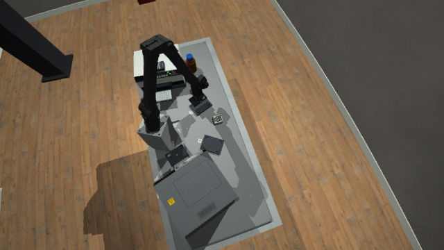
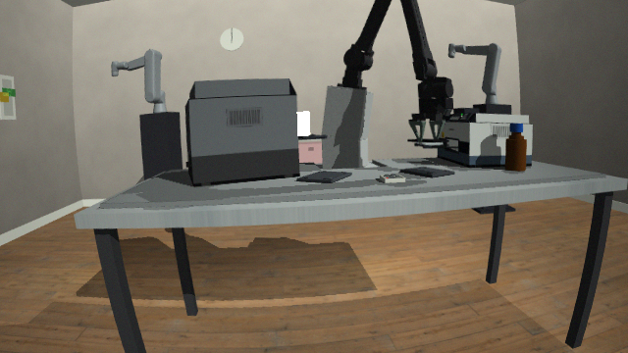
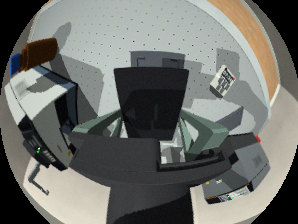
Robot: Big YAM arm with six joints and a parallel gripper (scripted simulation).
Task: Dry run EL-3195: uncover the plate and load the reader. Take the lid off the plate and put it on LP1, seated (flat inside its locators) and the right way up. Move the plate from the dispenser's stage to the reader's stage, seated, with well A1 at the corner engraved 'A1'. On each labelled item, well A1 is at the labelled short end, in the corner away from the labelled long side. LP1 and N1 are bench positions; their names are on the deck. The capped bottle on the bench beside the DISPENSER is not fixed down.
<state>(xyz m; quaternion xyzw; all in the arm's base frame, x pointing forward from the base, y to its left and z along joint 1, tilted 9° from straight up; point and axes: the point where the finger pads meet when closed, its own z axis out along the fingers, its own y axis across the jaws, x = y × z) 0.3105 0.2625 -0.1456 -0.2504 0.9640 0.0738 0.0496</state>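
My gripper [image 1: 200,103] [image 2: 425,138] [image 3: 150,111] is shut on the dark lid [image 1: 204,107] [image 2: 425,140] [image 3: 150,96] across its width. It holds the lid level, a short way above a dark bench pad [image 2: 428,172] [image 3: 157,60] in front of the dispenser. The uncovered white plate [image 1: 164,95] sits on the dispenser's stage, below the white dispenser [image 1: 157,66] [image 2: 489,134]. The grey reader [image 1: 195,194] [image 2: 242,132] stands at the other end of the bench, with its dark stage [image 1: 177,155] empty. The pad labels are too small to read.
The brown capped bottle [image 1: 190,62] [image 2: 516,149] [image 3: 36,52] stands beside the dispenser, to the left of my gripper. A second dark pad [image 1: 212,144] [image 2: 325,176] and a small patterned card [image 1: 217,119] [image 2: 392,178] [image 3: 225,82] lie mid-bench. The arm's grey pedestal [image 1: 157,133] [image 2: 345,127] stands behind.
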